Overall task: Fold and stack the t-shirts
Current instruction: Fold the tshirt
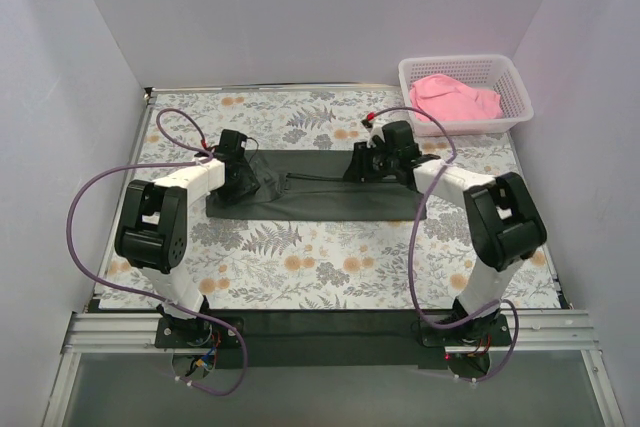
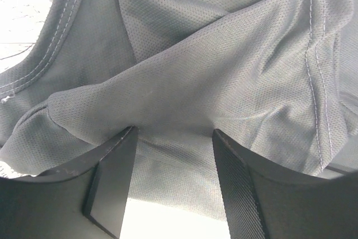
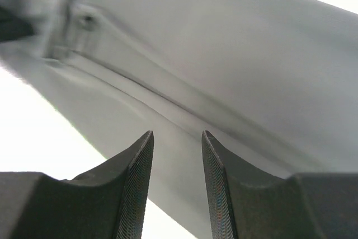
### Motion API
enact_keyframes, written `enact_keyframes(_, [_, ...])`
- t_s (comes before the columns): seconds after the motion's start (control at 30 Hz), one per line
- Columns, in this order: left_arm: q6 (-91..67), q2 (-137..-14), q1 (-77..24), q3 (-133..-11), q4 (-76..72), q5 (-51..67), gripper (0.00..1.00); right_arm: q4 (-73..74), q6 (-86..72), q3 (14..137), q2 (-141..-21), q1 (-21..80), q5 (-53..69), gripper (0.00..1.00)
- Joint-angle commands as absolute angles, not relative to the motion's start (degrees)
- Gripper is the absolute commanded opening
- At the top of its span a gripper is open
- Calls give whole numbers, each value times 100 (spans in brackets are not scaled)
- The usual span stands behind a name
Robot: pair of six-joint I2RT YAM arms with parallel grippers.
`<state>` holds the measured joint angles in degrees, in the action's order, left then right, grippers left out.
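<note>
the dark t-shirt [image 1: 310, 205], stretched across the middle of the table, is light and limp, so pinch its stitched ends, where your left gripper [image 2: 174, 130] and right gripper [image 3: 177, 132] sit parted.

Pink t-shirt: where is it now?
In the top external view, the pink t-shirt lies bunched inside the white basket at the far right corner of the table.

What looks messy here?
The dark shirt is bunched and wrinkled at its left end, by the left gripper; the rest lies flat. The pink shirt sits crumpled in the white basket, unfolded.
</note>
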<state>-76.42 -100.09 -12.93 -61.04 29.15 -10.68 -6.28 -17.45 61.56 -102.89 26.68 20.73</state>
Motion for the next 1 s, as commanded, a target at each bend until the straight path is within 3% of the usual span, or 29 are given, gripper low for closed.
enact_keyframes(0.0, [-7620, -9967, -1266, -6293, 3146, -1362, 53, 473, -976, 5644, -9634, 2532, 837, 41])
enact_keyframes(0.37, [-7725, -10362, -1266, -6855, 3348, -1424, 54, 1590, -1028, 4562, -9009, 2452, 26, 41])
enact_keyframes(0.67, [-7480, -11714, -1134, -8284, 3454, -1503, 55, 2364, -1265, 4008, -8649, 3163, 913, 42])
enact_keyframes(0.83, [-6874, -12760, -1037, -9867, 3507, -1459, 57, 2645, -1590, 4637, -8832, 4347, 1676, 44])
enact_keyframes(0.97, [-6470, -13804, -1028, -11309, 3533, -1169, 60, 2663, -1521, 5848, -9927, 5035, 2153, 45])
